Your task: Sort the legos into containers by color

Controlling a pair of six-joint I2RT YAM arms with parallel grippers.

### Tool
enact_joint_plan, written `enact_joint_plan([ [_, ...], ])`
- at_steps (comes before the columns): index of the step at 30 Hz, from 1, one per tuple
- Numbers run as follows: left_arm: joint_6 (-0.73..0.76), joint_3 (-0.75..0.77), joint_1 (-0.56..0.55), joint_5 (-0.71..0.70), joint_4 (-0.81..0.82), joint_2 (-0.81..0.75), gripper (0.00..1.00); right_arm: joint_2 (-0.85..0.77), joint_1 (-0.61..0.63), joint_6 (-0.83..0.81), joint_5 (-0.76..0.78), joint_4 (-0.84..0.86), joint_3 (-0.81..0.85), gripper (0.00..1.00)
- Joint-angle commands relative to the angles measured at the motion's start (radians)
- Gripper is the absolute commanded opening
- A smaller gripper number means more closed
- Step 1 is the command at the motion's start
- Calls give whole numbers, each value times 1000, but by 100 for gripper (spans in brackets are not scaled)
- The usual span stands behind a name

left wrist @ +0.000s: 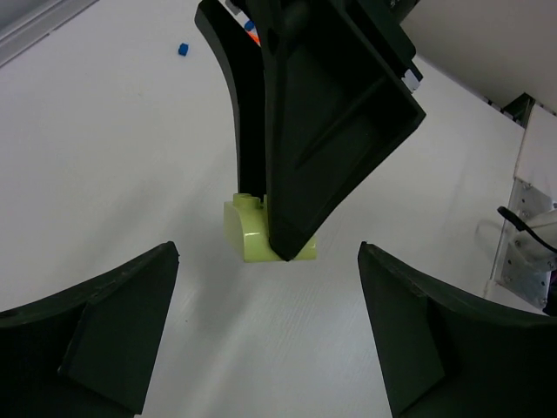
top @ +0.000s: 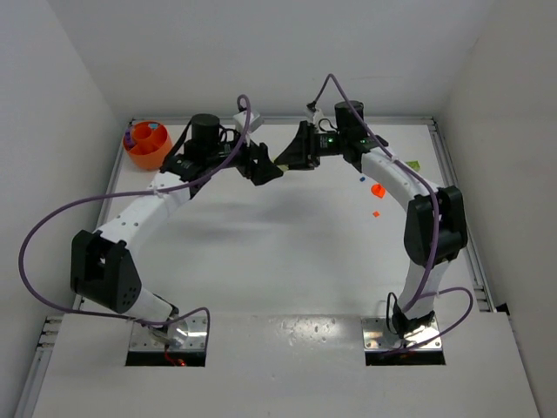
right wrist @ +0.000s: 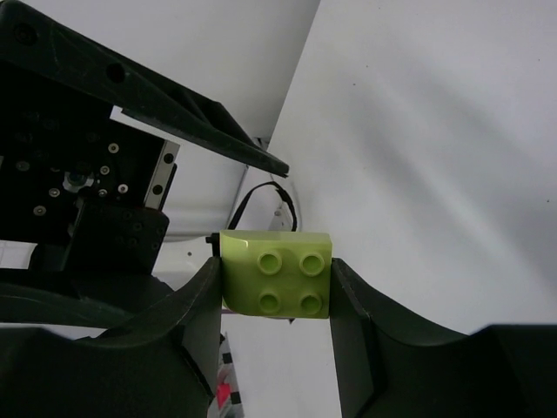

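My right gripper (right wrist: pixel 277 280) is shut on a yellow-green lego (right wrist: pixel 277 274), studs toward the camera, held above the table at the back middle. My left gripper (top: pixel 264 167) faces it, open and empty. In the left wrist view the left gripper (left wrist: pixel 268 280) has its jaws spread either side of the same lego (left wrist: pixel 258 235), which sits between the right gripper's dark fingers (left wrist: pixel 322 131). The right gripper (top: pixel 289 158) nearly touches the left one. The orange bowl (top: pixel 150 155) stands at the back left and holds purple, blue and teal pieces.
Loose legos lie at the right: a red-orange one (top: pixel 377 189), a small orange one (top: pixel 376 213), a blue one (top: pixel 361 179) and a yellow-green one (top: pixel 412 165). A blue lego (left wrist: pixel 184 50) shows in the left wrist view. White walls enclose the table.
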Motion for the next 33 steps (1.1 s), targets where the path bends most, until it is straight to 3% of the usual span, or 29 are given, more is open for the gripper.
enact_joint_plan([
  [1,-34,41,-8,0,44,13,90,-29,3,20,8,32,38,2],
  [17,-24,63,-17,-11,44,50,66,-19,33,64,-20,55,46,2],
  [20,-24,63,-17,-11,44,50,58,-10,42,64,-20,55,55,2],
  [25,-15,72,-17,-23,44,59,31,-9,42,73,-29,64,64,2],
  [28,6,81,-17,-44,24,59,22,-9,42,73,-29,64,55,3],
  [31,15,68,-17,-44,13,41,19,-9,30,105,-29,88,35,21],
  [32,15,51,-17,-44,13,27,17,-19,16,118,-29,99,35,36],
  [33,15,28,-17,-54,13,7,17,-19,7,118,-20,99,35,43],
])
